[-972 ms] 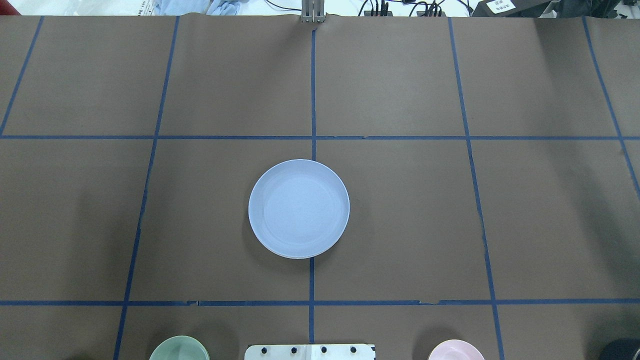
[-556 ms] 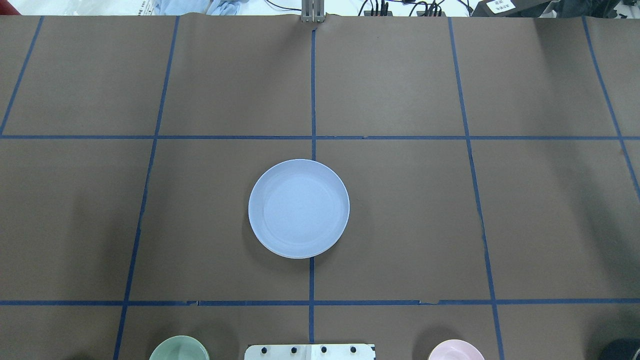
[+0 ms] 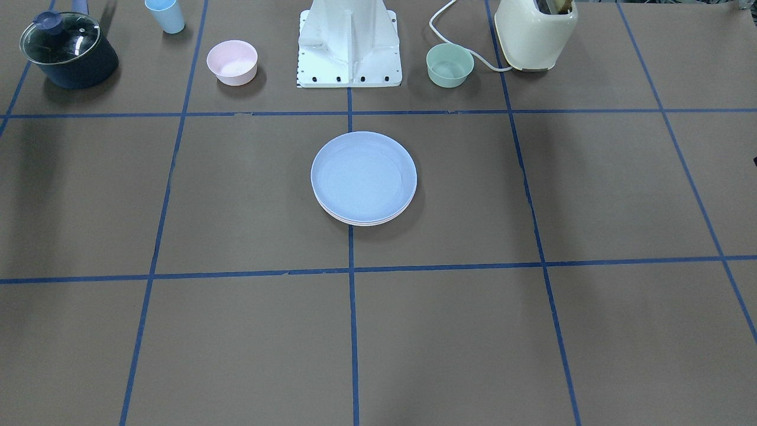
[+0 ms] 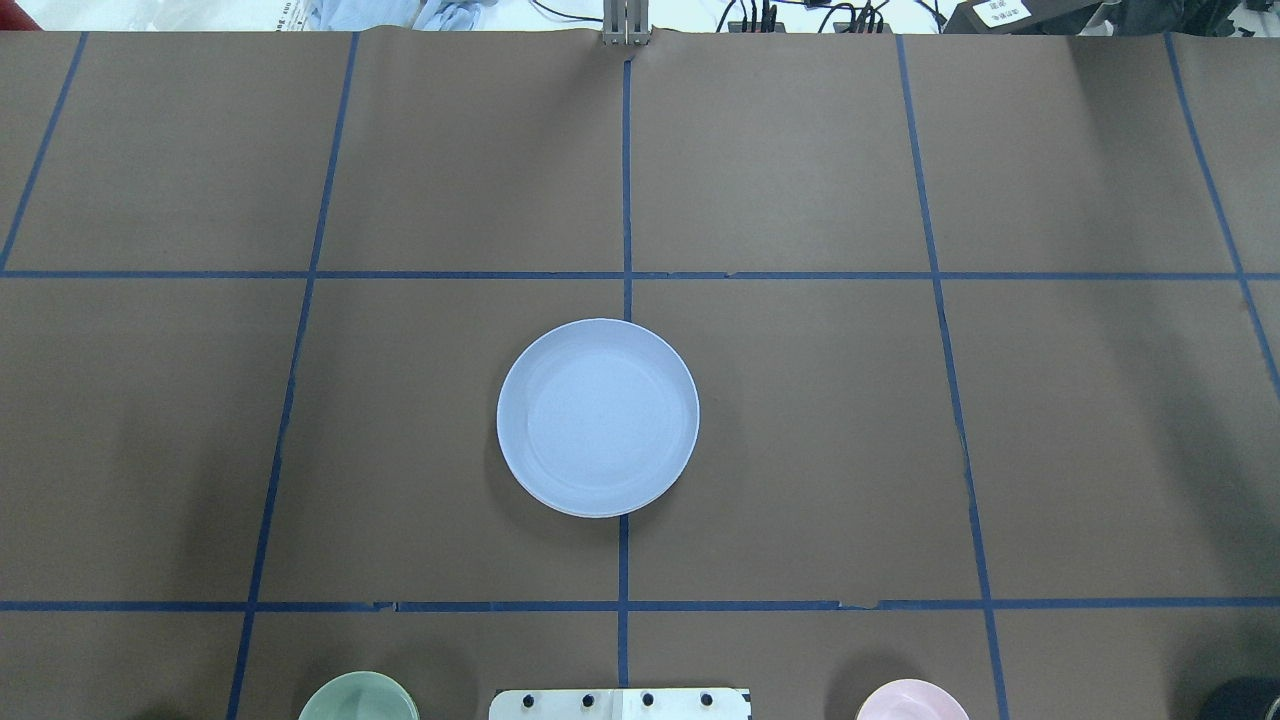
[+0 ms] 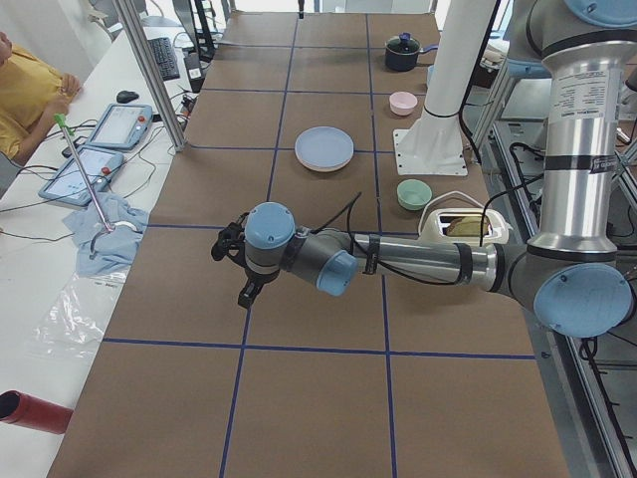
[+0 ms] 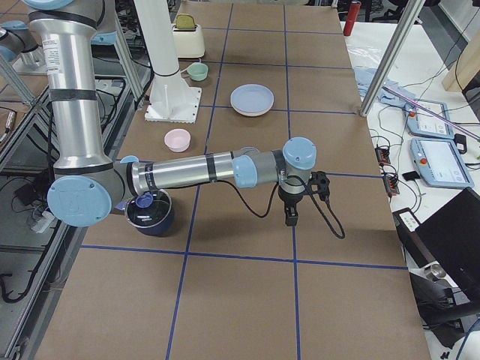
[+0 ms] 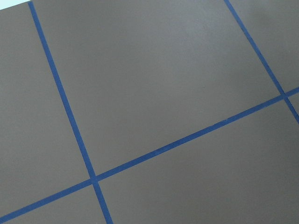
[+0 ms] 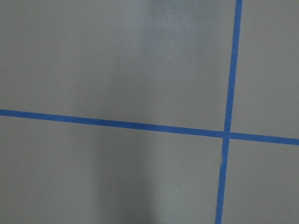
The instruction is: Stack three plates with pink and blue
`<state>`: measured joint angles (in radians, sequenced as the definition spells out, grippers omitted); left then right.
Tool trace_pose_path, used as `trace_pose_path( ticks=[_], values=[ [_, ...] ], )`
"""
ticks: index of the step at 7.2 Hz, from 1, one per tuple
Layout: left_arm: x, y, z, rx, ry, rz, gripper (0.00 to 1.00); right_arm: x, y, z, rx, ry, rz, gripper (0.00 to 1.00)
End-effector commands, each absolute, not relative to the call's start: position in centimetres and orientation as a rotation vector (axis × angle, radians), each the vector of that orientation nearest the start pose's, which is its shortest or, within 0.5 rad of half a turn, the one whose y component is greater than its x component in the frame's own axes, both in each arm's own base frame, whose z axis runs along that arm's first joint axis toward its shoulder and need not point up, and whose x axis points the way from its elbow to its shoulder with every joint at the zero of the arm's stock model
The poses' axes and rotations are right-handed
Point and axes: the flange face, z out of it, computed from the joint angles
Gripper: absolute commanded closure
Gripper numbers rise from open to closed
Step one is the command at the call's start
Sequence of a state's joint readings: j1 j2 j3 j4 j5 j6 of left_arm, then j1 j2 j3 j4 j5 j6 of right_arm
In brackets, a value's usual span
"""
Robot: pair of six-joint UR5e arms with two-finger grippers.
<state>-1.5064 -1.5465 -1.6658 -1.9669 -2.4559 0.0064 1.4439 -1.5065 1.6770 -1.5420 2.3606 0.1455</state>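
A pastel blue plate [image 3: 364, 176] lies on top of a stack at the table's middle, also in the overhead view [image 4: 597, 415]. Pale rims of lower plates [image 3: 362, 222] show under its near edge; their colours are hard to tell, so the pink and cream plates are mostly hidden. My left gripper [image 5: 246, 295] shows only in the exterior left view, far from the stack, pointing down over bare table. My right gripper [image 6: 289, 219] shows in the exterior right view and at the top edge of the exterior left view, likewise far off. Both are open.
Along the robot's side stand a small pink bowl [image 3: 232, 61], a mint-green bowl [image 3: 449, 65], a lidded dark pot [image 3: 68, 50], a blue cup [image 3: 165, 15], a cream toaster [image 3: 535, 32] and the white robot base [image 3: 349, 44].
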Motion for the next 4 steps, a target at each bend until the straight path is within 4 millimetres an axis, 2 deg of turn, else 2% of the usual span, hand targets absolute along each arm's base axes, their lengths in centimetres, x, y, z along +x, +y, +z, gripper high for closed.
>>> trace_pose_path(
  ticks=[1,2,3,4],
  values=[
    [-2.5,-50.2,57.4,0.402,0.871,0.261,0.0,0.7,-52.6,57.9,0.088,-0.794,-0.09,0.0],
    [-2.8,-50.8,58.0,0.368,0.817,0.231,0.0,1.5,-51.9,59.0,0.079,-0.782,-0.131,0.0],
    [-3.1,-51.3,58.4,0.321,0.782,0.203,0.0,1.9,-52.0,59.0,0.058,-0.752,-0.122,0.0],
    [-3.5,-51.9,57.9,0.324,0.748,0.194,0.0,1.8,-51.8,59.3,0.051,-0.747,-0.122,0.0]
  ],
)
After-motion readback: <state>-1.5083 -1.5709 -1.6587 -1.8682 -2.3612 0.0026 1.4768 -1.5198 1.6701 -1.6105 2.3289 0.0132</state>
